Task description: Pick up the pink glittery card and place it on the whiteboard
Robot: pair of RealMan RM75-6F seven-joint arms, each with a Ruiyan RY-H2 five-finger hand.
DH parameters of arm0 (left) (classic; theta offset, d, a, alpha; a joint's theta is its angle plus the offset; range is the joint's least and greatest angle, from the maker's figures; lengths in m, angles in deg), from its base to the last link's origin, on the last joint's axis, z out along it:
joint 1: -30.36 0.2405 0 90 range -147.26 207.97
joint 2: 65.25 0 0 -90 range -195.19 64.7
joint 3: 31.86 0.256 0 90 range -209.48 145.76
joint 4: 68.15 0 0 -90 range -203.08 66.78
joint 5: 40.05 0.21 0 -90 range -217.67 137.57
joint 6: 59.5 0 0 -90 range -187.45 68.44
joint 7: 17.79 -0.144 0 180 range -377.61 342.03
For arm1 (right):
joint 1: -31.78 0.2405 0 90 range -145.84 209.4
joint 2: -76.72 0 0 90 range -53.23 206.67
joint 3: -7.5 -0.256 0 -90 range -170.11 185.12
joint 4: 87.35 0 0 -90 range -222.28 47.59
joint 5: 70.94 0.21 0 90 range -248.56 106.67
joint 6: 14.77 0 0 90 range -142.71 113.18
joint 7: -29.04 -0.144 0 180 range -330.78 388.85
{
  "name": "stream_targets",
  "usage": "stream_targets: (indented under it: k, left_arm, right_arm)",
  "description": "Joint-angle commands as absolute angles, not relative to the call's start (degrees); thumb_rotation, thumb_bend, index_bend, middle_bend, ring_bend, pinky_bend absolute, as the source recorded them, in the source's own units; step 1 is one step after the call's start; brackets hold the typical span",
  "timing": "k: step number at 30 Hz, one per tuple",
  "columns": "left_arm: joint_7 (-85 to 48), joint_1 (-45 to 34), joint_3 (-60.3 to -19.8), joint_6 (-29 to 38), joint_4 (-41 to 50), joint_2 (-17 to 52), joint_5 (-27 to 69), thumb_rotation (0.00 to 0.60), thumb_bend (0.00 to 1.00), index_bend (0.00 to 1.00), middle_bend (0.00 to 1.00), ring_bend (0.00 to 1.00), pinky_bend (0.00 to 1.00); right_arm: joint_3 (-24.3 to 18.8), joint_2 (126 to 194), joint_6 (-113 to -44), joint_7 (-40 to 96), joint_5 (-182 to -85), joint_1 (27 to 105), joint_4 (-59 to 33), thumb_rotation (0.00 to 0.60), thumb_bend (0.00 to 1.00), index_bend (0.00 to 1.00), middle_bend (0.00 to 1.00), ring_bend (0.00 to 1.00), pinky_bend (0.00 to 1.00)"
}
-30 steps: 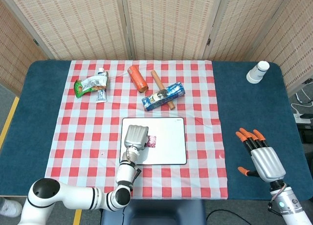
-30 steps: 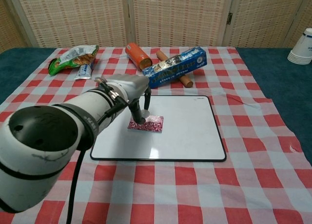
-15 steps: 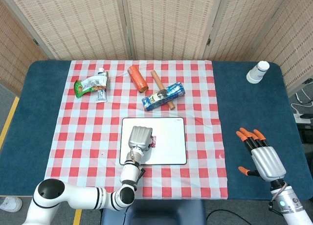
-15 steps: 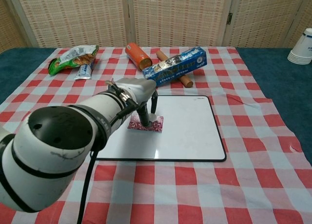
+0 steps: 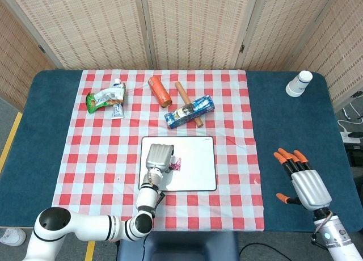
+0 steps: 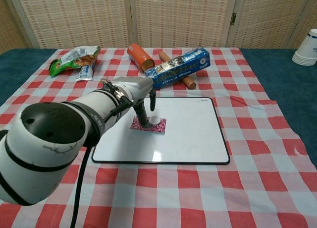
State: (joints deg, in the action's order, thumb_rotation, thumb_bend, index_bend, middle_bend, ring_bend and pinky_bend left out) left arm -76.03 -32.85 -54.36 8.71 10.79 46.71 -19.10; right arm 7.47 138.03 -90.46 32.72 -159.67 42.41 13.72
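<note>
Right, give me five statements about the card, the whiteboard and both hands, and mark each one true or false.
1. The pink glittery card lies on the whiteboard. True.
2. The left hand has a finger down on the card. True.
3. The right hand holds the card. False: it is empty, fingers apart, over the blue table, far from the whiteboard.
4. The blue box sits on the whiteboard. False: it lies on the checked cloth behind it.
5. The paper cups stand on the checked cloth. False: they are on the blue table.

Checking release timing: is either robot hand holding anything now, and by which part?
Cannot be told for the left robot hand: a finger touches the pink glittery card lying on the whiteboard. The right robot hand holds nothing.
</note>
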Motion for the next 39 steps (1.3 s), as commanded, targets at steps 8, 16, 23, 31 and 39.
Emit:
stream_targets:
  k: [8, 16, 23, 31, 39]
  left_arm:
    - [-70.53, -25.99, -53.34, 14.38, 25.80, 35.11, -12.20, 0.600, 0.22, 0.40, 0.93, 0.98, 0.98]
    - [-37.16, -5.42, -40.12, 24.04, 33.86, 19.47, 19.40, 0.600, 0.22, 0.20, 0.32, 0.40, 0.64]
    - [-5.91, 7.31, -31.41, 29.44, 10.93, 18.36, 34.98, 0.600, 0.21, 0.16, 0.17, 0.17, 0.33]
    - [7.17, 11.89, -29.84, 24.93, -3.36, 20.49, 36.49, 0.600, 0.19, 0.10, 0.10, 0.05, 0.20]
    - [12.75, 13.42, -32.42, 23.96, -7.15, 21.76, 37.60, 0.600, 0.19, 0.11, 0.13, 0.05, 0.19]
  right_arm:
    - [7.60, 138.15, -90.79, 33.13, -160.00, 42.26, 13.81, 0.600, 0.05, 0.00, 0.01, 0.00, 0.00]
    - [8.13, 138.62, -90.78, 34.57, -160.81, 42.17, 14.16, 0.600, 0.05, 0.00, 0.01, 0.00, 0.00]
    - [8.34, 139.33, -91.11, 36.71, -160.92, 41.87, 14.54, 0.600, 0.05, 0.00, 0.01, 0.00, 0.00]
    - [8.08, 140.22, -92.23, 38.84, -160.64, 41.27, 14.89, 0.600, 0.05, 0.00, 0.01, 0.00, 0.00]
    - [6.89, 141.24, -90.75, 41.06, -157.51, 41.91, 14.86, 0.600, 0.05, 0.00, 0.01, 0.00, 0.00]
